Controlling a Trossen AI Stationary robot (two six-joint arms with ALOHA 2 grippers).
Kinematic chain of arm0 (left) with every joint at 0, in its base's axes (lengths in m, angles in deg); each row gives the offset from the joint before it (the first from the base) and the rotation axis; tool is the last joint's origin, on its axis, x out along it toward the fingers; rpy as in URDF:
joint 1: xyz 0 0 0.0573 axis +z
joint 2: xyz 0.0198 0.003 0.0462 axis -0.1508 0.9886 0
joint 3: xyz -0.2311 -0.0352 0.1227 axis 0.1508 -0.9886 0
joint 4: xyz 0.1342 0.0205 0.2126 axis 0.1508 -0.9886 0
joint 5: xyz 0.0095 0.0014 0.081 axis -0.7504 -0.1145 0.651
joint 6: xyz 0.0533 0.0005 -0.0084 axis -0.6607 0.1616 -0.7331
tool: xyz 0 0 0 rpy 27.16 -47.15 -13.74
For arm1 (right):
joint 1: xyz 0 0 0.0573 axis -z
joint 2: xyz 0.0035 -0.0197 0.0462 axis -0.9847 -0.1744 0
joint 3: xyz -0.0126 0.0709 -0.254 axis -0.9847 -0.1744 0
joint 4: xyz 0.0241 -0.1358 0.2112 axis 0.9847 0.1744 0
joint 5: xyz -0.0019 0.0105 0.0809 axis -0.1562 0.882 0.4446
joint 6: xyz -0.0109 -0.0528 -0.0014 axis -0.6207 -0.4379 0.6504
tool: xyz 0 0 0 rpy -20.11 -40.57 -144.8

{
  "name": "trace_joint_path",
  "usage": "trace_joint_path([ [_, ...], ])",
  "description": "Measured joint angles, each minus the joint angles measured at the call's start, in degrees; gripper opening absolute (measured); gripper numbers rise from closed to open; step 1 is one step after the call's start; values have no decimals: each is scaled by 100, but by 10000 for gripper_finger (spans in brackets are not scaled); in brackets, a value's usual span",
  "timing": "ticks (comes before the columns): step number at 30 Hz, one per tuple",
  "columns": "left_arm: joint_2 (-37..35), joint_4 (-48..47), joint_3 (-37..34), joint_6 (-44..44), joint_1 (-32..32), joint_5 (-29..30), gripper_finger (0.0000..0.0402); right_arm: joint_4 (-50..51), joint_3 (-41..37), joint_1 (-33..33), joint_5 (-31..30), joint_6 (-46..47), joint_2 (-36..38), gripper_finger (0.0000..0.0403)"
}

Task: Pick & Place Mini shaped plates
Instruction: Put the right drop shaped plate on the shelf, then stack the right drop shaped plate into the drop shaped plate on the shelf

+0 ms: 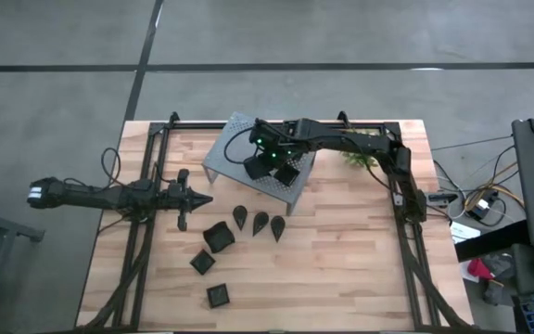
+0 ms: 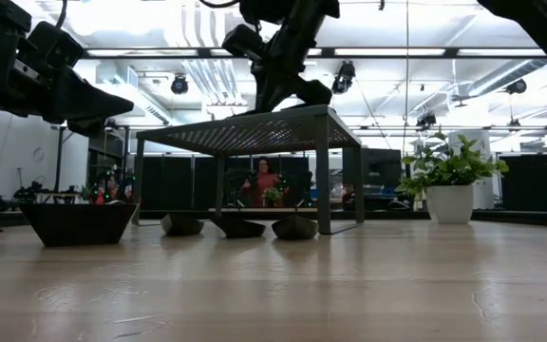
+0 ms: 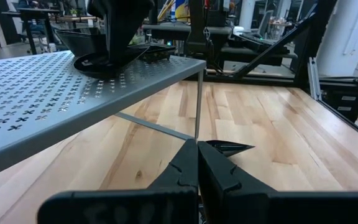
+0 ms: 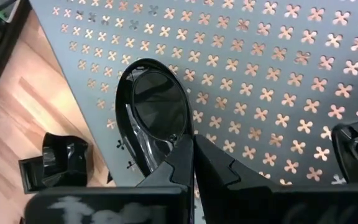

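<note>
The grey perforated shelf (image 1: 239,148) stands at the table's far middle. My right gripper (image 4: 193,146) reaches over it from the right and is shut on a black teardrop plate (image 4: 157,112) that lies on the shelf top. A second dark plate (image 4: 356,149) sits on the shelf beside it. Three teardrop plates (image 1: 260,223) and three square plates (image 1: 218,237) lie on the table, near of the shelf. My left gripper (image 1: 202,197) is shut and empty, hovering left of the shelf and the loose plates. My right gripper pinches the teardrop plate's raised rim (image 4: 174,138) at one end between its two fingers. The fingers come from above, slanting down from the table's right. The plate rests flat on the shelf top (image 3: 114,61), hollow side up.
A small green plant in a white pot (image 2: 449,180) stands at the far right beside the shelf. In the low view the three teardrop plates (image 2: 238,228) show in front of the shelf legs, and a square plate (image 2: 79,223) at the left. Bare wood lies at the near right.
</note>
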Motion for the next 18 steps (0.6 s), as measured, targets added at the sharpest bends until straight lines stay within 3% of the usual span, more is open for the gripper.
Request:
trace_joint_path([
  [6, 0, 0, 0, 0, 1, 0, 0, -8, 0, -2, -13, -125, 0, 20],
  [18, 0, -2, 2, 0, 2, 0, 0, -31, 89, -20, -12, -311, 39, 92],
])
